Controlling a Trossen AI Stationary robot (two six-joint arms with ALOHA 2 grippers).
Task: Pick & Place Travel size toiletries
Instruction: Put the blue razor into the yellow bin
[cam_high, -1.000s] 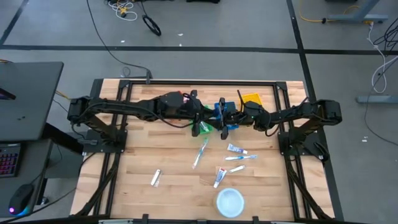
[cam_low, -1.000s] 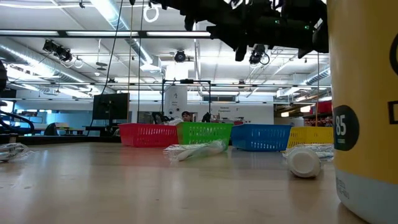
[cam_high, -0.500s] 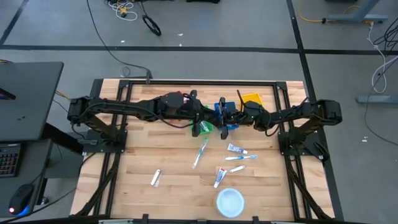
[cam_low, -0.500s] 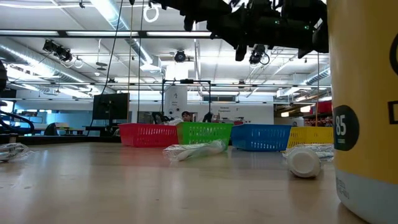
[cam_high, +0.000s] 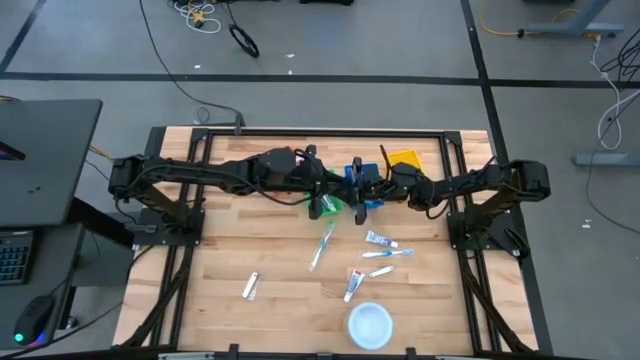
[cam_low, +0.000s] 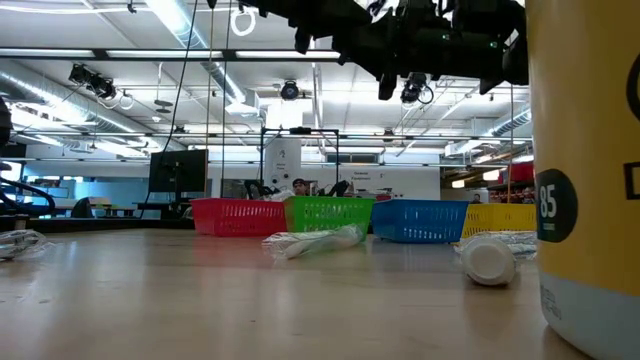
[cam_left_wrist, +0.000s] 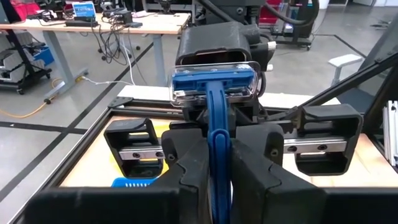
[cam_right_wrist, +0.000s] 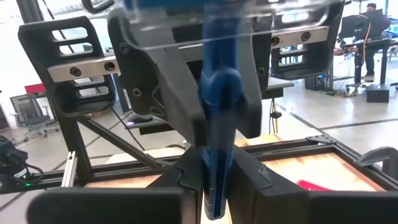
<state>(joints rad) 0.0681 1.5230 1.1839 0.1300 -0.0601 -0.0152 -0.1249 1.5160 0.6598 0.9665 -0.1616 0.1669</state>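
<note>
Both grippers, left (cam_left_wrist: 217, 180) and right (cam_right_wrist: 214, 180), are clamping one blue razor (cam_left_wrist: 214, 93) mid-handover above the baskets (cam_low: 330, 215) at 12 o'clock

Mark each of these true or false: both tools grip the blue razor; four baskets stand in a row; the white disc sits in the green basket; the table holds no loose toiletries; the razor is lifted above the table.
1. Both tools grip the blue razor. True: the left tool and the right tool are each shut on it from opposite ends.
2. Four baskets stand in a row. True: red, green, blue, yellow.
3. The white disc sits in the green basket. False: it lies on the table at the near edge.
4. The table holds no loose toiletries. False: a tube and a toothbrush lie there, among others.
5. The razor is lifted above the table. True.
</note>
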